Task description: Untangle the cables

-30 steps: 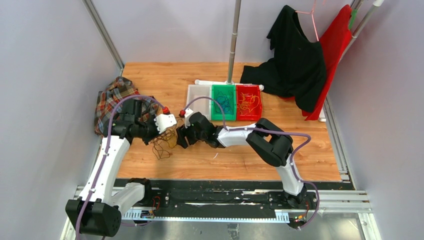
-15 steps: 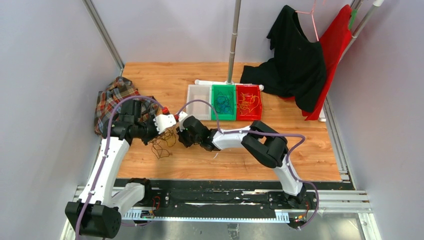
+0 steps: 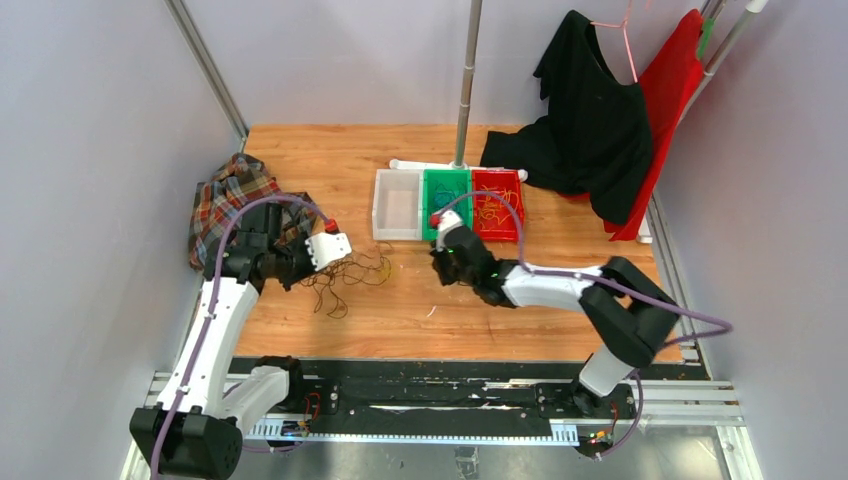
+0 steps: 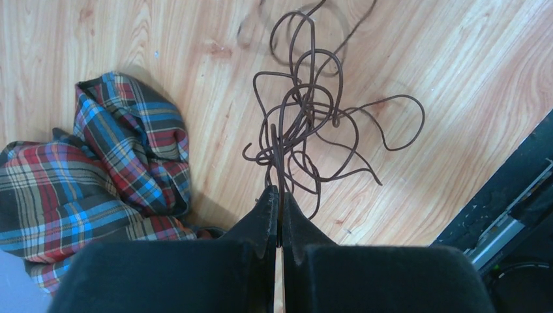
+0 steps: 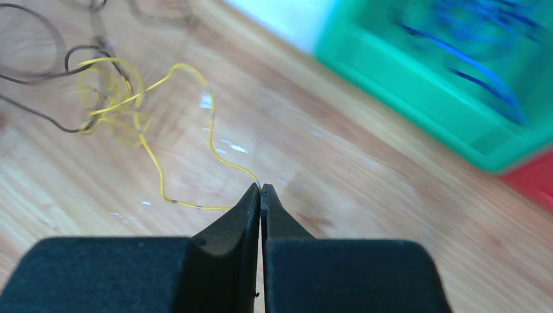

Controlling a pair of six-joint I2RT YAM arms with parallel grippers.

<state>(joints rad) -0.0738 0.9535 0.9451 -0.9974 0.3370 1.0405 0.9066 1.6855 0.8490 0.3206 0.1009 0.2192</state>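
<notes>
A dark brown tangle of cables (image 4: 306, 124) lies on the wooden table, seen in the top view as the cables (image 3: 325, 285) at left centre. My left gripper (image 4: 280, 190) is shut on a brown strand at the tangle's near edge; from above, the left gripper (image 3: 303, 275) sits just left of the tangle. My right gripper (image 5: 260, 188) is shut on a bend of a thin yellow cable (image 5: 107, 88) that trails back to the tangle. From above, the right gripper (image 3: 440, 265) is just in front of the trays.
A white tray (image 3: 380, 205), a green tray (image 3: 428, 205) holding blue wires and a red tray (image 3: 518, 205) holding yellow wires stand in a row at the back. A plaid cloth (image 3: 225, 205) lies behind the left gripper. Black and red garments (image 3: 590, 130) hang at the back right beside a pole (image 3: 465, 80).
The right gripper shut on the yellow cable at the tangle and moved right toward the trays, drawing the strand out. The left gripper stayed shut on the brown tangle.
</notes>
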